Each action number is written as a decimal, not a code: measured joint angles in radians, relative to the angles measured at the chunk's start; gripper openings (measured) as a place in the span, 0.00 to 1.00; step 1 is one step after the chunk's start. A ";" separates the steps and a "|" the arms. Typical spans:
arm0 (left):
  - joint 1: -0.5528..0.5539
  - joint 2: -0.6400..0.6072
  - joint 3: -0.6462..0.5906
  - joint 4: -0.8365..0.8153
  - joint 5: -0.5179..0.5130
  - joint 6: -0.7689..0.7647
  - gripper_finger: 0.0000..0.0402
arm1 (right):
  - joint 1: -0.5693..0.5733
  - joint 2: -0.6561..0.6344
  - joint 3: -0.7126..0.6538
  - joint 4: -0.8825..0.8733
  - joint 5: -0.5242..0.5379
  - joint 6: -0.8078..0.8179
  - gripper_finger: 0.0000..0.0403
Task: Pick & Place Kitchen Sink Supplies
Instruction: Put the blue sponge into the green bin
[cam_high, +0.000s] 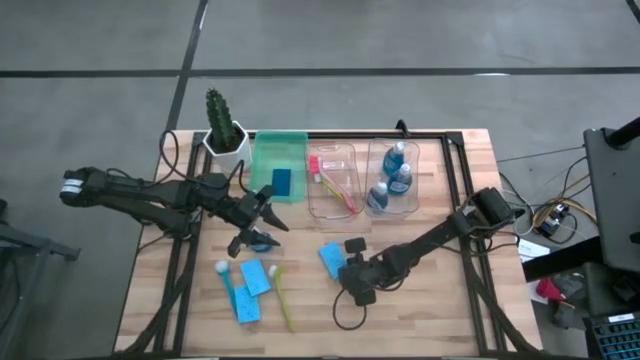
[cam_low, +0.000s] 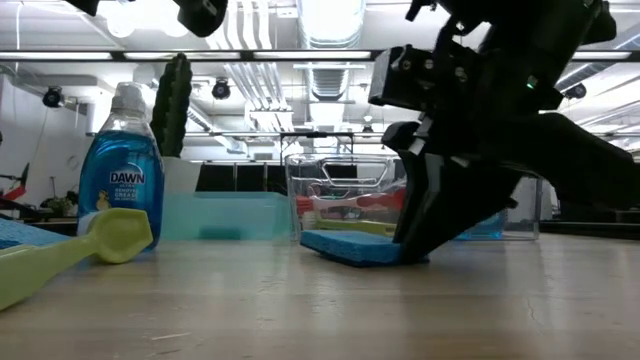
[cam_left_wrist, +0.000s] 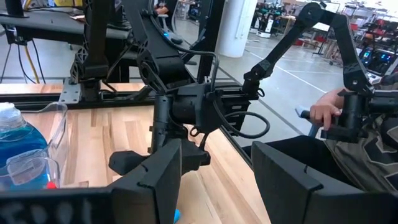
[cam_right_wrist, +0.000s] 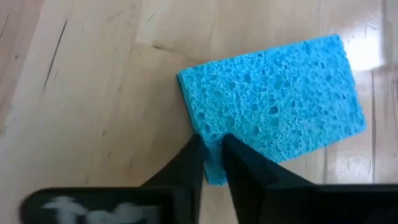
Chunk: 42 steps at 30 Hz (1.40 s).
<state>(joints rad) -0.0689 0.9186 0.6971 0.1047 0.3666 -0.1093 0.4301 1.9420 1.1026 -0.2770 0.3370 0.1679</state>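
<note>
Dark fingers of our right gripper (cam_right_wrist: 211, 163) pinch the sponge (cam_right_wrist: 273, 99) by its near corner. From above, it lies at 6 o'clock from the clear bins (cam_high: 362, 180); our left gripper (cam_high: 262, 212) waits released. Next we slide it left toward the other blue sponges.

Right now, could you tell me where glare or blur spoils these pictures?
Low view: ceiling lights blow out, and the near yellow-green brush is soft. Right wrist view: glare on the table beside the blue sponge. Left wrist view: hand blurred.
</note>
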 joint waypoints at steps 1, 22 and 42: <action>0.000 0.001 0.000 0.001 0.000 0.000 0.47 | 0.000 -0.001 0.006 -0.006 0.000 0.006 0.11; -0.011 0.007 -0.083 0.026 0.000 0.197 0.47 | 0.073 -0.141 0.286 -0.098 -0.080 -0.072 0.02; -0.143 0.036 -0.141 0.175 -0.141 0.436 0.47 | 0.078 -0.191 0.417 -0.082 -0.093 -0.152 0.02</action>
<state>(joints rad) -0.2124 0.9547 0.5560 0.2802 0.2256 0.3270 0.5078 1.7513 1.5192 -0.3592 0.2444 0.0156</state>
